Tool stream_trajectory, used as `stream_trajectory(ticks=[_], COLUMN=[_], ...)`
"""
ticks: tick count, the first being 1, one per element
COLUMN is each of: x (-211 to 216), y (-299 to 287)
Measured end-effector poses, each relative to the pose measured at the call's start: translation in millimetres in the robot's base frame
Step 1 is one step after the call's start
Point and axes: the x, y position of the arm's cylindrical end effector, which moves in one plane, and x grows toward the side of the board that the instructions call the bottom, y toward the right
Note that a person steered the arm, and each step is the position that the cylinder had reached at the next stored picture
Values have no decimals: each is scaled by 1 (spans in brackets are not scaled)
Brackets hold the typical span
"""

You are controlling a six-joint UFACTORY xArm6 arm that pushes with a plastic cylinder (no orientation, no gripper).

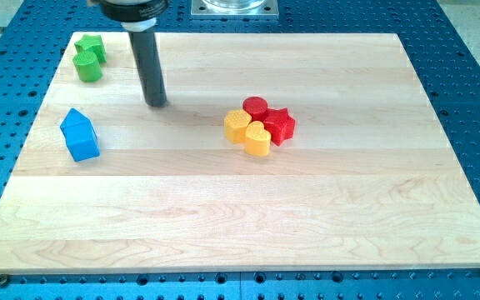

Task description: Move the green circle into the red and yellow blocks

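The green circle (88,67) lies near the board's top left corner, touching a green star (92,47) just above it. A red circle (255,107), a red star (280,125), a yellow hexagon (237,127) and a yellow heart (257,140) sit bunched together right of the board's middle. My tip (157,103) rests on the board to the right of and below the green circle, well left of the red and yellow cluster.
A blue triangle and a blue cube lie touching at the left, below the green blocks. The wooden board (307,225) sits on a blue perforated table (473,100).
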Motion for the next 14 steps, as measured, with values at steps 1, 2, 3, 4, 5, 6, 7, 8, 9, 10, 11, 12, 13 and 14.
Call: stream_trajectory(ticks=[1,2,3,4,5,6,7,8,9,10,11,12,13,14], x=[24,-2,-23,-27,-62,-71,-64,-61,-88,-89,-33,-46,-45,-11], y=[-7,-20,-75,-155,-159,-122,-43,-8,-31,22,58,57,38,65])
